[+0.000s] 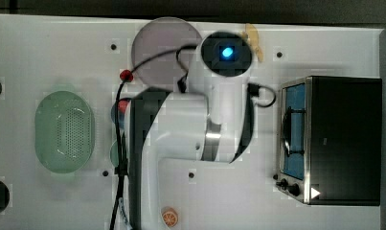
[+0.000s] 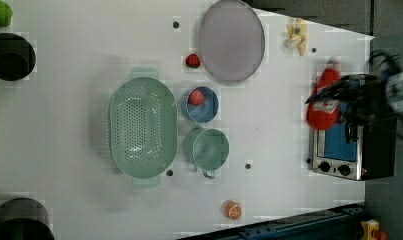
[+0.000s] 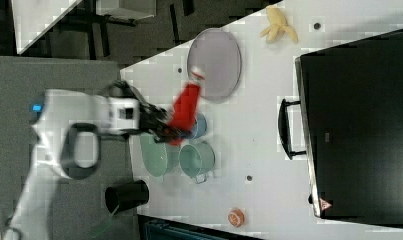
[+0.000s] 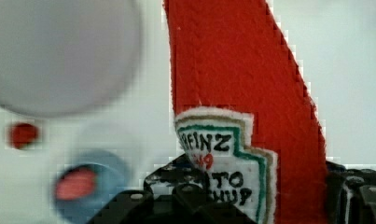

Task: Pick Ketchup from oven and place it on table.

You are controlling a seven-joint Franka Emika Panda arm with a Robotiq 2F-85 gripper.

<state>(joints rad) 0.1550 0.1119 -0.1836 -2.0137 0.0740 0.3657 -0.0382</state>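
The tool (image 4: 251,196) pinches the Ketchup (image 4: 241,84) at its labelled lower body, one dark finger on each side, the red bottle pointing away from the wrist. The bottle (image 3: 185,107) is held in the air above the counter (image 3: 259,125), between the blue bowl (image 3: 199,125) and the oven and near the grey plate (image 3: 214,59). Farther off, the oven (image 3: 356,135) sits well apart at the right view's right, its handle (image 3: 284,129) facing the bowls.
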